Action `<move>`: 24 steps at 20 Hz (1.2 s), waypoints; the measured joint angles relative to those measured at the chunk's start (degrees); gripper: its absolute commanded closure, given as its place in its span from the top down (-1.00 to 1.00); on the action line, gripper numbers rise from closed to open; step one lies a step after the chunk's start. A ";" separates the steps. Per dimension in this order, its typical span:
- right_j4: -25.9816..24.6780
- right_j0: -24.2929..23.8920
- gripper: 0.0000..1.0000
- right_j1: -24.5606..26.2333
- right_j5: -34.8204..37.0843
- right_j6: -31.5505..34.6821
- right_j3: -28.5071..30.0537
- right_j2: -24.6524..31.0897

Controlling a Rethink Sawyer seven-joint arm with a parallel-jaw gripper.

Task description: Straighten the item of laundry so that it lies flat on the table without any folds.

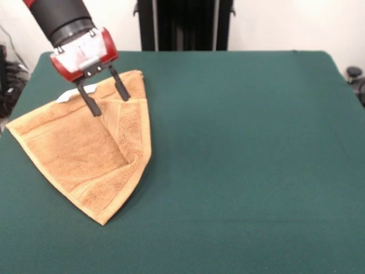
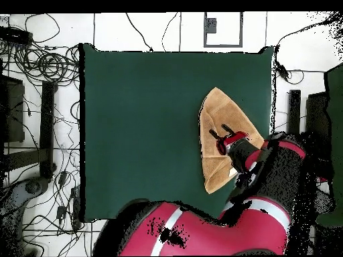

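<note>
The golden-tan towel (image 1: 85,151) lies on the dark green table (image 1: 239,142) at its left side in the front view. It is folded over into a rough triangle, with a folded flap along its right edge. A small white tag (image 1: 68,96) shows at its far edge. My gripper (image 1: 108,101) is open, with its two black fingers (image 1: 90,101) spread over the towel's far part, tips well above the cloth. It holds nothing. In the overhead view the towel (image 2: 218,144) lies at the table's right side, with the gripper (image 2: 221,130) over it.
The table's left edge (image 1: 11,108) runs close to the towel in the front view. The robot's black pedestal (image 1: 182,23) stands beyond the far edge. Cables and stands (image 2: 40,100) lie on the floor around the table in the overhead view.
</note>
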 measured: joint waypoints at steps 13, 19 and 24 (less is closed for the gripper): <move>-2.99 0.78 1.00 7.34 0.00 0.00 -0.63 -0.01; -3.36 1.12 1.00 8.27 -0.05 0.04 -1.24 -0.71; -4.64 2.22 1.00 9.22 -0.49 2.89 -2.53 -2.25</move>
